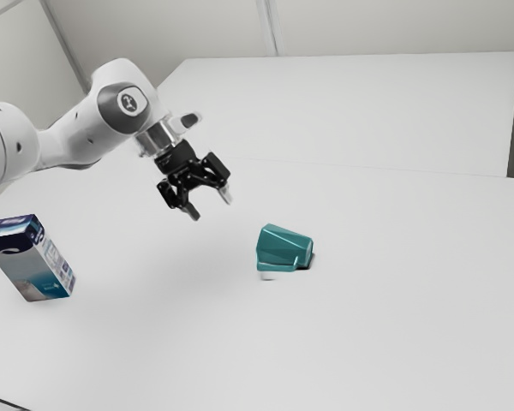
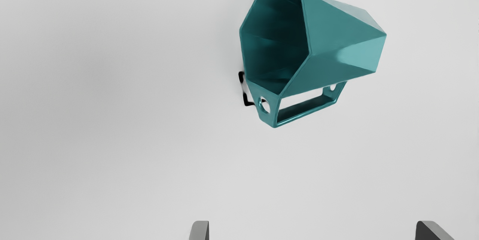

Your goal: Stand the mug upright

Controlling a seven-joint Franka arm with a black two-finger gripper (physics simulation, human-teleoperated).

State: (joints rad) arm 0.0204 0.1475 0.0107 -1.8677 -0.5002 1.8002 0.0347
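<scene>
One pincer (image 1: 209, 205), spread; one mug (image 2: 344, 52), toppled; one carton (image 1: 36, 264).

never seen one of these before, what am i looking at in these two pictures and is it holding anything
The machine is a white robot arm ending in a black gripper, a simple two-fingered hand. The exterior view comes from a camera beside the arm. The wrist view comes from a camera on the hand itself, so its own fingertips poke in at the bottom edge.

On the pale table a teal mug lies on its side. A printed carton is toward the exterior view's left.

Nothing is held: the fingers are spread wide, away from the mug.
</scene>
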